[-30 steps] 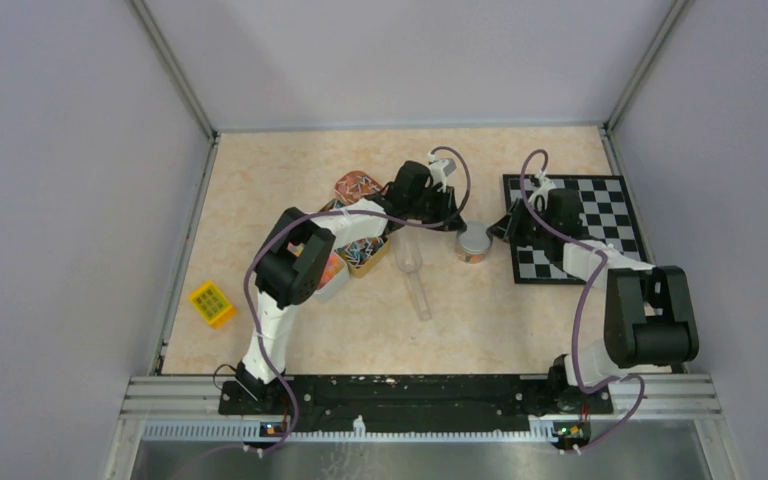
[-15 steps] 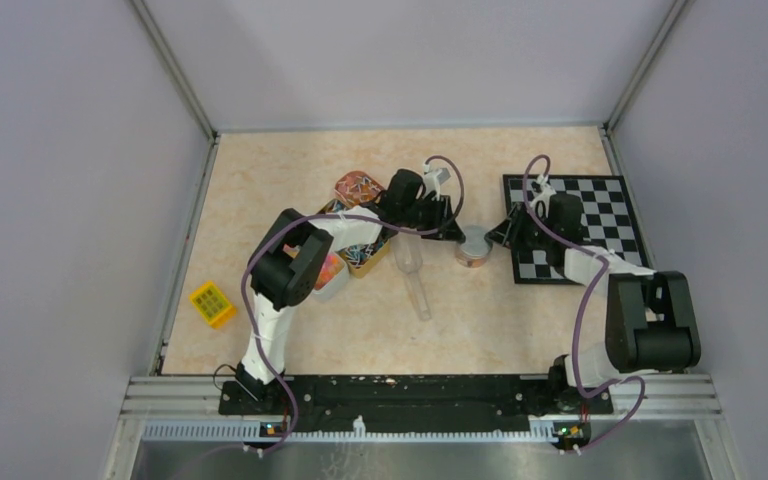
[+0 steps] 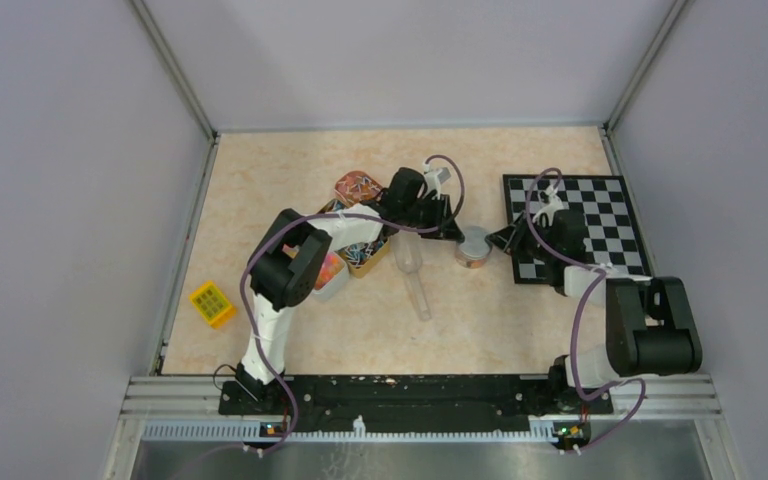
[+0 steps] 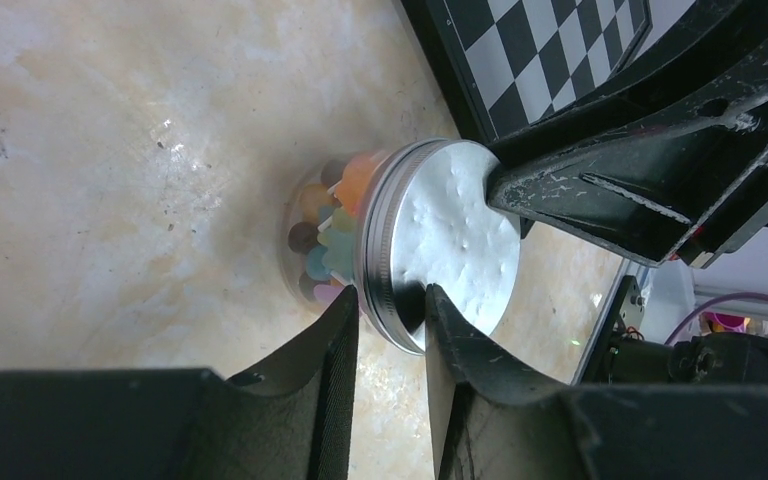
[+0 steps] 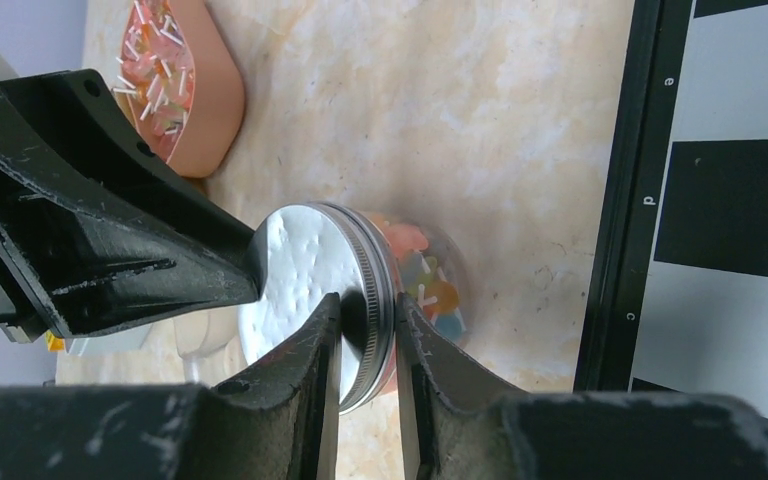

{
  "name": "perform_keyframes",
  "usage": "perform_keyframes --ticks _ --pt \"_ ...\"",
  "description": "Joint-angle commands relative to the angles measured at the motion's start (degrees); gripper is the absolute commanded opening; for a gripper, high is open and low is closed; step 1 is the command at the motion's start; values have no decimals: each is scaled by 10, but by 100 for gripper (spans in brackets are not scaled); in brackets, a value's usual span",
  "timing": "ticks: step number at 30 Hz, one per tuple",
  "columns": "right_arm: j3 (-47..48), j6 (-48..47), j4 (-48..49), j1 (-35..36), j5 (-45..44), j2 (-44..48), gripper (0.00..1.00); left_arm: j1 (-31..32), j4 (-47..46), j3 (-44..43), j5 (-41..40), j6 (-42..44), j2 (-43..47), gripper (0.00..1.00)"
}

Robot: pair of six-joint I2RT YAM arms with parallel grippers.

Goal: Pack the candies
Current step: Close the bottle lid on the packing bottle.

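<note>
Near left, a yellow block [image 3: 212, 303] sits well apart, idle. A clear scoop [image 3: 415, 280] lies just near-left of the jar [image 3: 475, 256], outside both arms' reach lines. The jar stands mid-table, just left of the chessboard [image 3: 585, 215]. The candies [image 4: 325, 235] are inside it, with the metal lid [image 3: 475, 240] on top. Change noted: the right arm has swung nearer, and the jar has barely shifted. The left gripper [image 4: 390, 305] and right gripper [image 5: 365, 305] now meet the lid from opposite sides. Both jaws are narrow, with the lid rim in each gap; I cannot tell if either truly bites. This reads as closing the lid, packing nearly done. Farther left, tubs of lollipops crowd the left arm.
</note>
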State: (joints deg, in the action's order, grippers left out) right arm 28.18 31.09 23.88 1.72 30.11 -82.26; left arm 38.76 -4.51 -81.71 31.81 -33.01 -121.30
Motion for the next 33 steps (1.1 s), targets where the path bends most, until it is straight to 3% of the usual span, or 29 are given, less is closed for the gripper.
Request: perform_keyframes --ticks 1,5,10,15,20,26,33 --pt "-35 3 -29 10 22 -42 19 9 115 45 -46 17 -48 32" --pt "34 -12 -41 9 44 -57 22 9 56 67 27 -29 -22 33" --pt "100 -23 -61 3 40 -84 28 8 49 51 32 -49 13 42" --pt "161 -23 -107 -15 32 -63 52 1 33 26 41 -54 18 50" --pt "218 -21 -184 -15 29 -26 61 -14 33 -5 47 -53 14 57" --pt "173 -22 -260 -15 40 18 56 -27 43 -40 42 -27 6 59" --pt "115 -20 -249 -11 46 48 43 -27 42 -43 53 -22 -19 52"
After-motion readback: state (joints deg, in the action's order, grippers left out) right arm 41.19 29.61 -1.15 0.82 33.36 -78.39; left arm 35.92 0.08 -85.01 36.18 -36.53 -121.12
